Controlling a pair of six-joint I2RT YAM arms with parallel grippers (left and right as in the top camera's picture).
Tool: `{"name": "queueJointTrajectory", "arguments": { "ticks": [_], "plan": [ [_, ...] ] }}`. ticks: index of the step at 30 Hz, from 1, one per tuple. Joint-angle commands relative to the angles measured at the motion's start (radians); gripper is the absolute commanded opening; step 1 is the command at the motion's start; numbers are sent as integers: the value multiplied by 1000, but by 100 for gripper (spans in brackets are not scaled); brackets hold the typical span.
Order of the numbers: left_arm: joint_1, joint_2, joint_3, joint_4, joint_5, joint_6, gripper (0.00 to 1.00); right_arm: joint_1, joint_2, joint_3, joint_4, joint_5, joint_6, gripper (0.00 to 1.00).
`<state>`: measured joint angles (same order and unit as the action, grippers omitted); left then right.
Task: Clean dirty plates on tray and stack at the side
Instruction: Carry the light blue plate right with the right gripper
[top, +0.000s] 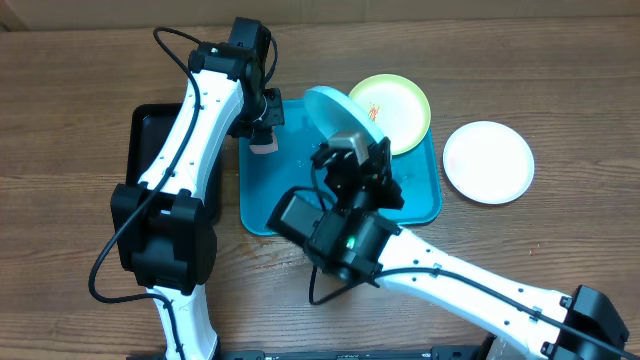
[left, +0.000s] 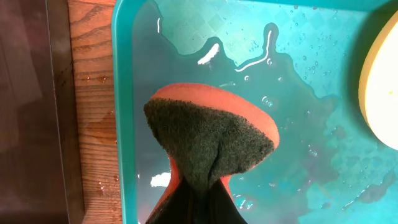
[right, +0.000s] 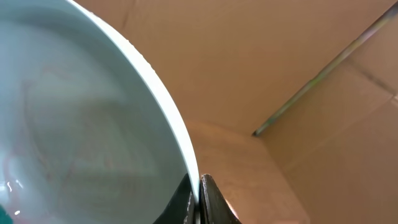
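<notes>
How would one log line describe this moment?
left hand: grips sponge over wet tray | right hand: holds mint plate tilted | yellow-green plate: smeared, on tray | white plate: on table

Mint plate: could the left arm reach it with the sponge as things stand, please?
Probably yes: the right gripper holds the mint plate tilted over the tray, and the sponge in the left gripper hangs close beside it, nothing between.
</notes>
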<state>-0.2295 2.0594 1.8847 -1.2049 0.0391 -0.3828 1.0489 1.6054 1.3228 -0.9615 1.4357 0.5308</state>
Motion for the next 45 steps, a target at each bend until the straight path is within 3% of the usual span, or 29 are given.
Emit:
{"name": "queueJointTrajectory", "arguments": {
  "ticks": [1, 9, 18, 25, 33, 42, 45],
  "plan": [
    [-13, -3, -5, -2, 14, 8, 4, -40, -37, 23, 5, -107, 23, 4],
    [-13, -3, -5, -3, 14, 8, 4, -91, -37, 23, -18, -302, 34, 4],
    [-16, -3, -5, -4, 14, 8, 4, -130, -37, 23, -201, -390, 336, 4],
    [-16, -3, -5, -4, 18, 1, 4, -130, -37, 23, -355, -282, 568, 4],
    [-18, -3, -5, -3, 18, 1, 4, -129, -37, 23, -370, -157, 570, 4],
    [-21, -3, -5, -5, 18, 1, 4, -134, -37, 23, -321, -643, 564, 4],
    [-21, -3, -5, -4, 18, 1, 4, -158, -39, 23, -279, -730, 464, 4]
  ]
}}
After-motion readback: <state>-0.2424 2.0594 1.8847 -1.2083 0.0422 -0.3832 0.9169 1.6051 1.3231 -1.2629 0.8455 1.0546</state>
